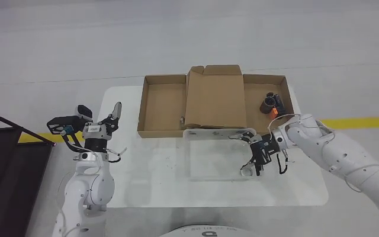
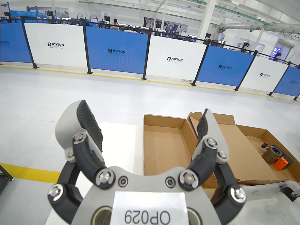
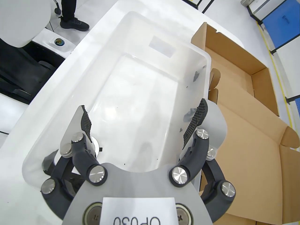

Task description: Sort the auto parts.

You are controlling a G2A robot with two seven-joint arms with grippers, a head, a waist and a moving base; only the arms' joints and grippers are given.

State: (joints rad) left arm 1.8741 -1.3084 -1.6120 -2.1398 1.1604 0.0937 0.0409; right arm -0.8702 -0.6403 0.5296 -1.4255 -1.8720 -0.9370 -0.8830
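Note:
A brown cylindrical part (image 1: 268,103) (image 2: 271,153) lies with an orange block (image 1: 275,111) (image 2: 280,164) in the right compartment of the cardboard box (image 1: 144,106) (image 2: 161,146) (image 3: 236,108). In front of the box stands a clear plastic bin (image 1: 219,131) (image 3: 168,33); a round whitish part lies in its front right corner. My right gripper (image 1: 253,169) (image 3: 143,105) hangs open over the bin's right end, holding nothing. My left gripper (image 1: 115,112) (image 2: 143,108) is raised at the table's left side, open, with nothing between its fingers, pointing toward the far barriers.
The box's left compartment is bare except for a small grey bit (image 1: 182,120) near its front right corner. A cardboard flap (image 1: 216,98) covers the middle section. The white table (image 1: 160,178) has free room to the left of and in front of the bin.

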